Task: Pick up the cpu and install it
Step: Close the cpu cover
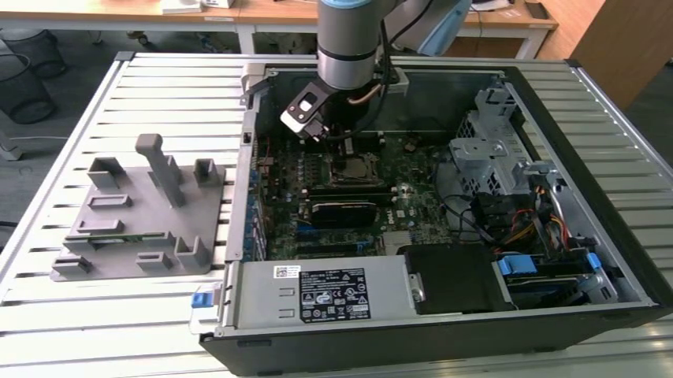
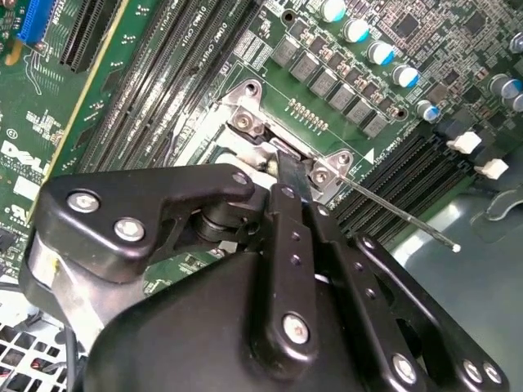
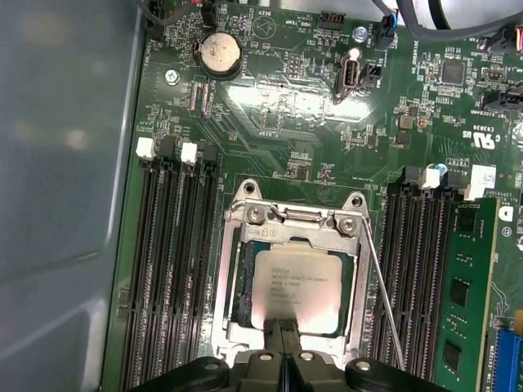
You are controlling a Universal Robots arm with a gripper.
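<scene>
Hanging low inside an open computer case [image 1: 421,351], the pincer [image 1: 343,146] is held clenched: in the first wrist view its two black fingertips [image 3: 275,336] are pressed together with only a thin seam between them, and nothing is gripped there. The cpu [image 3: 298,282] is found directly beyond those tips, laid flat with its pale silvery top upward inside the socket, and it is ringed by the metal socket frame [image 3: 343,233]. The nearer edge of the chip is overlapped by the tips, though whether contact is made cannot be told. A thin lever rod [image 3: 384,302] is seen running alongside the frame, just beside the pincer. Banks of black memory slots [image 3: 176,286] are set on either side of the socket, and a green memory module [image 3: 460,302] is seated in the bank out past the lever rod. Farther ahead of the pincer on the green motherboard [image 3: 270,122], a round coin-cell battery [image 3: 221,54] is mounted. In the second wrist view the pincer [image 2: 288,173] is shown from behind its black linkage, with its narrow tip set down at the frame between two screwed corners. In the exterior view the chip [image 1: 354,168] is placed straight beneath the pincer. A metal power-supply box [image 1: 315,293] is fitted at the case edge, well apart from the pincer. Outside the case, farther still from the pincer, a grey plastic holder [image 1: 137,236] with upright posts is stood on the slatted metal counter [image 1: 158,94].
</scene>
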